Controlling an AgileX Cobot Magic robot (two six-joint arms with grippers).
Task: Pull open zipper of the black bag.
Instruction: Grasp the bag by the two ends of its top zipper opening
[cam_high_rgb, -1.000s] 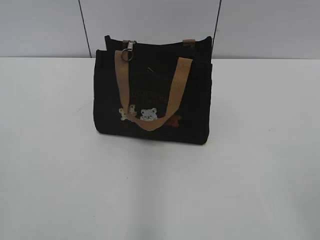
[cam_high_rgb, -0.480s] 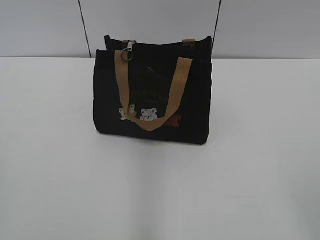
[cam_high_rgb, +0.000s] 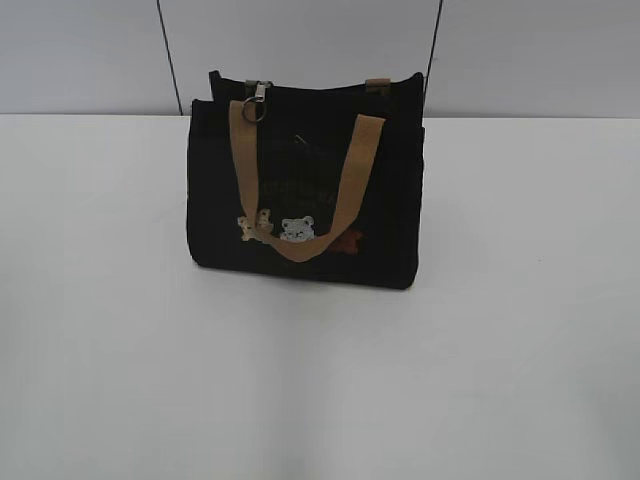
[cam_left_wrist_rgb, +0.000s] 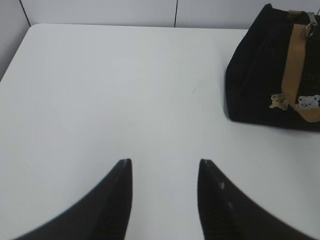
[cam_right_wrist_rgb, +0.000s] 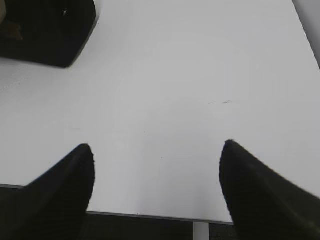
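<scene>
Black bag (cam_high_rgb: 300, 190) upright, well apart from both open jaws

Left gripper (cam_left_wrist_rgb: 162, 172): jaws standing partly apart, holding nothing, dark fingertips pointing forward over the bench (cam_left_wrist_rgb: 125, 90). Right gripper (cam_right_wrist_rgb: 156, 157): jaws spread wide, empty, hovering near the bench's front edge. Neither arm is showing in the exterior view.

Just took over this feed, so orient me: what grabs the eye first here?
The black bag stands upright mid-table, one tan handle draped down its front over the bear patches. A silver zipper pull with a ring hangs at its top left corner. Both hands are open, well short of the bag.
</scene>
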